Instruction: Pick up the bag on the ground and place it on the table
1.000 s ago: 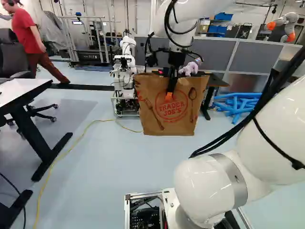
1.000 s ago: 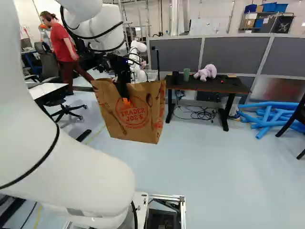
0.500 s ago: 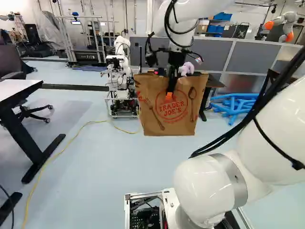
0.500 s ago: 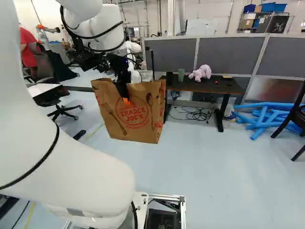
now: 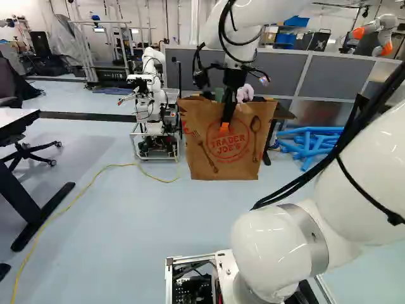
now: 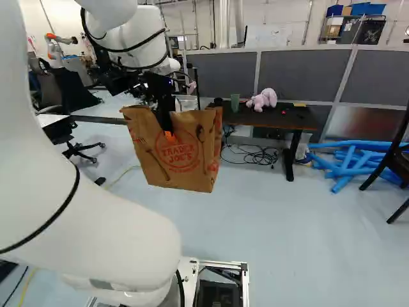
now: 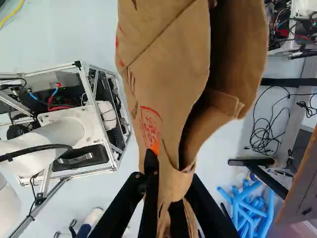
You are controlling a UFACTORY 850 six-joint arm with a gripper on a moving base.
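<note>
Grey partition panels [image 6: 294, 73] run across the back of the room, dark table [image 6: 287, 118] in front of them. On the table: pink stuffed toy [image 6: 263, 99] and a green cup [image 6: 234, 103]. Loose black cables [image 6: 255, 155] on the floor underneath, pile of blue tubes [image 6: 351, 160] just past its right end in the right base view, black chair [image 6: 397, 163] beyond that

Brown paper bag [image 5: 218, 152] hangs upright ahead of me, off the table, nearer to me than it. Red circle print plus fork and spoon prints on its side. Gripper [image 5: 225, 121] is closed on the bag's upper edge, one finger outside. Wrist view has the paper creased and bunched between the fingers, bag mouth open ahead of them

My arm [image 6: 96, 211] reaches forward over the floor. Left of the bag in the left base view: another robot [image 5: 152, 85] on a wheeled frame, yellow cable [image 5: 95, 182] running along the floor near it, white desk [image 5: 18, 118] at the far left edge
</note>
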